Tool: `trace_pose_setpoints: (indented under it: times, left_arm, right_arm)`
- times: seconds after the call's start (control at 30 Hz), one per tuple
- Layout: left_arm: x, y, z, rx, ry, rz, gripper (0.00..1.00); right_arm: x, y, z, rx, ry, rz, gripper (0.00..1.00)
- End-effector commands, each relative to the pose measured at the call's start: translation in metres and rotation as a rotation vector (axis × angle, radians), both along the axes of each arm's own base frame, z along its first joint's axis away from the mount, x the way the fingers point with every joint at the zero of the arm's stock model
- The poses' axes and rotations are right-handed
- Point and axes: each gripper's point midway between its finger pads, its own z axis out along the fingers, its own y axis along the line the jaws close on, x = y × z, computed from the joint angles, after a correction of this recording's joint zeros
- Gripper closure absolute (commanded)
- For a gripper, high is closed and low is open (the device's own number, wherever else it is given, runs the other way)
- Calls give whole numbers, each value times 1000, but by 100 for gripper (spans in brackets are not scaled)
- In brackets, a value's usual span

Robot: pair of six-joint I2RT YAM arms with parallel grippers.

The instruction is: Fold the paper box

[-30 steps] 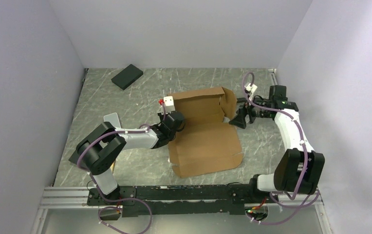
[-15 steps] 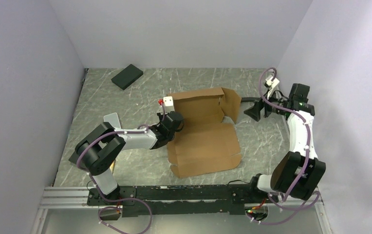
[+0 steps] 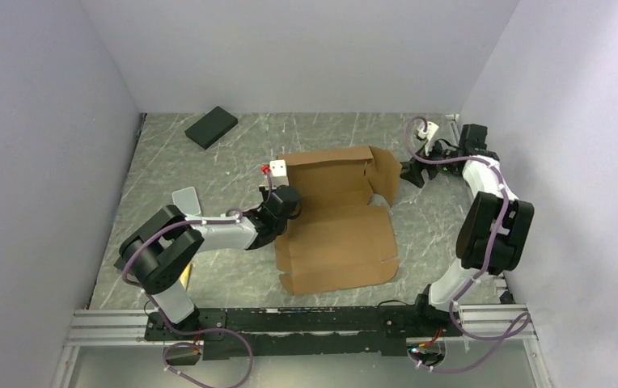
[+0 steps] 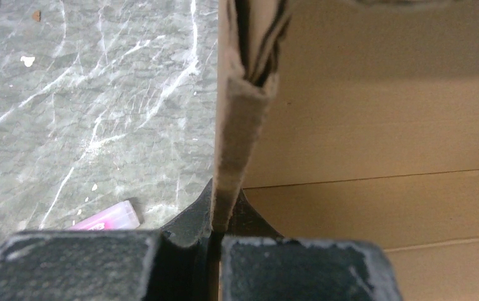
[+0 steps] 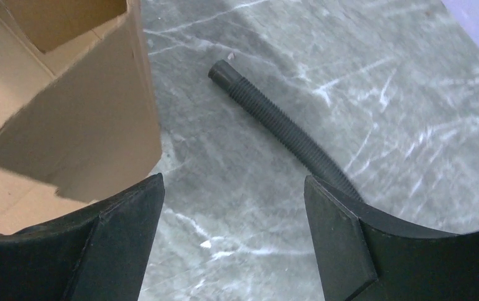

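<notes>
Pinching a corrugated wall of the brown paper box [image 3: 338,242], left jaws clamped; right jaws apart over veined table [image 3: 209,170].

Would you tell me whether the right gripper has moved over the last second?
Yes. The right gripper has pulled away from the box, going up the view toward the back wall; its jaws stand open.

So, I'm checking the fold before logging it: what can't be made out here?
- Top view: where the left gripper pinches, hidden under its own wrist.
- Left wrist view: most of the box, cut off by the frame edges.
- Right wrist view: the hose, lower end behind the right gripper.
</notes>
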Motion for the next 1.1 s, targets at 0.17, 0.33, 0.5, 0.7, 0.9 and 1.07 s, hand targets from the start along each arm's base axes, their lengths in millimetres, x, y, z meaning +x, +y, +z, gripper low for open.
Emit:
trace_pose_setpoints:
  times: [0.17,0.33,0.5,0.7,0.9,1.07]
  left_arm:
    - [5,-4,30,-42,-93,-28,100]
    - [6,-2,29,-44,-93,-14,100]
    - [6,4,27,-48,-83,21,100]
    - [7,0,26,-76,-76,18,100]
    - [5,-3,26,-92,-72,5,100]
    - [4,-3,26,-96,-71,1,100]
  right_arm:
    - [1,63,16,-136,-193,490,14]
    - [-23,90,14,-104,-185,623,16]
    - [-42,97,5,-94,-153,634,21]
    - [-48,109,2,-66,-68,545,24]
    - [-40,119,2,-15,-24,453,33]
    - [-32,127,-5,-21,2,394,45]
